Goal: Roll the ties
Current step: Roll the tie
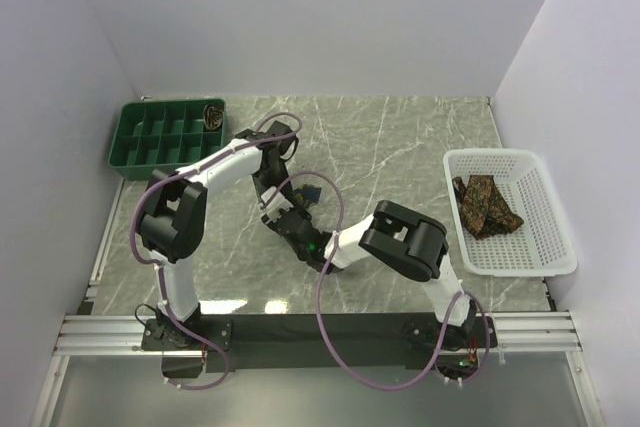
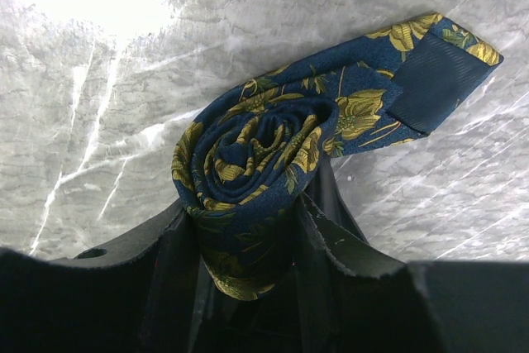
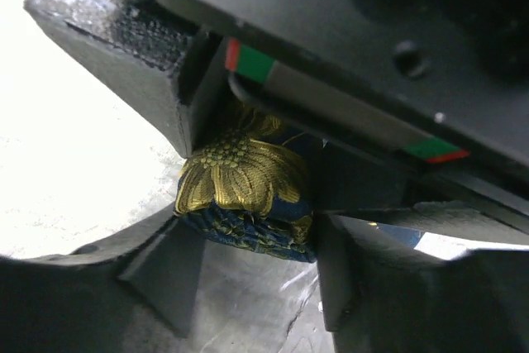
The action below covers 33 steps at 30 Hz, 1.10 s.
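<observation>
The navy tie with yellow flowers (image 2: pixel 256 155) is wound into a roll on the marble table, and its pointed end (image 2: pixel 434 64) trails to the upper right. My left gripper (image 2: pixel 248 222) is shut on the roll, one finger on each side. From the opposite side my right gripper (image 3: pixel 248 229) has both fingers against the same roll (image 3: pixel 240 179), under the left gripper's body (image 3: pixel 331 39). In the top view both grippers meet mid-table, left (image 1: pixel 272 199) and right (image 1: pixel 295 225), hiding the roll; only the tie's tail (image 1: pixel 310 190) shows.
A white mesh basket (image 1: pixel 555 257) at the right holds brown patterned ties (image 1: pixel 485 205). A green compartment tray (image 1: pixel 125 142) stands at the back left with a rolled tie (image 1: pixel 213 115) in its far right compartment. Walls enclose the table on three sides.
</observation>
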Available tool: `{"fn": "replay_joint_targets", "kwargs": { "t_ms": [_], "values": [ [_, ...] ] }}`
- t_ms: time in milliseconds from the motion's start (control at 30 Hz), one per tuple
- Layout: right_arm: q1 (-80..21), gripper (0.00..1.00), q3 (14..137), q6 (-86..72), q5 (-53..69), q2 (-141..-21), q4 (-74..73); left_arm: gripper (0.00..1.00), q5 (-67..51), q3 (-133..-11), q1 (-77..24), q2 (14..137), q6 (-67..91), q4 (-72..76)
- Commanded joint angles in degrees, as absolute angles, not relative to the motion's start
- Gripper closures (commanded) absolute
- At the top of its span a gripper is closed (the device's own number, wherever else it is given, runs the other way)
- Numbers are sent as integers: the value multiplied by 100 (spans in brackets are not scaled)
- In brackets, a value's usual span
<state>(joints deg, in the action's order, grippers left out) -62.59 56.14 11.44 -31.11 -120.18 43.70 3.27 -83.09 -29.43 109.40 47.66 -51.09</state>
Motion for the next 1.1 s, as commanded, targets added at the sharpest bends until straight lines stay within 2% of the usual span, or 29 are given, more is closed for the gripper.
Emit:
{"fn": "replay_joint_targets", "kwargs": {
  "t_ms": [0, 33, 100, 133, 233, 300, 533, 667, 833, 1000, 1067],
  "values": [
    [-6337, 49, 5783, 1116, -3138, -12243, 4237, 74, 44, -8130, -2979, 11022, 4676, -5511],
    [-6346, 60, 5792, 1116, -3112, -12243, 4210, 74, 44, -8121, -2979, 11004, 4667, -5493],
    [-6354, 70, 5775, 1090, -3076, -12226, 4175, 73, 44, -8121, -2979, 10995, 4676, -5484],
    [-6354, 80, 5766, 1081, -3076, -12226, 4157, 72, -43, -8121, -2971, 10986, 4684, -5476],
    [-6346, 95, 5731, 1046, -3024, -12173, 4148, 66, -114, -8130, -2953, 10943, 4720, -5432],
    [-6354, 99, 5678, 1011, -2988, -12138, 4149, 62, -306, -8086, -2901, 10907, 4746, -5362],
    [-6346, 100, 5537, 905, -2725, -12032, 4096, 54, -536, -8033, -2628, 10688, 4843, -5142],
    [-6346, 100, 5528, 861, -2611, -12015, 4025, 41, -466, -8095, -2435, 10547, 4930, -5089],
    [-6337, 100, 5520, 835, -2488, -12006, 3946, 32, -440, -7937, -2303, 10327, 5132, -4808],
    [-6337, 100, 5520, 800, -2435, -12015, 3859, 30, -448, -7726, -2171, 10055, 5264, -4325],
    [-6337, 100, 5520, 817, -2417, -12023, 3841, 41, -527, -7690, -2118, 10063, 5274, -4254]
  ]
}}
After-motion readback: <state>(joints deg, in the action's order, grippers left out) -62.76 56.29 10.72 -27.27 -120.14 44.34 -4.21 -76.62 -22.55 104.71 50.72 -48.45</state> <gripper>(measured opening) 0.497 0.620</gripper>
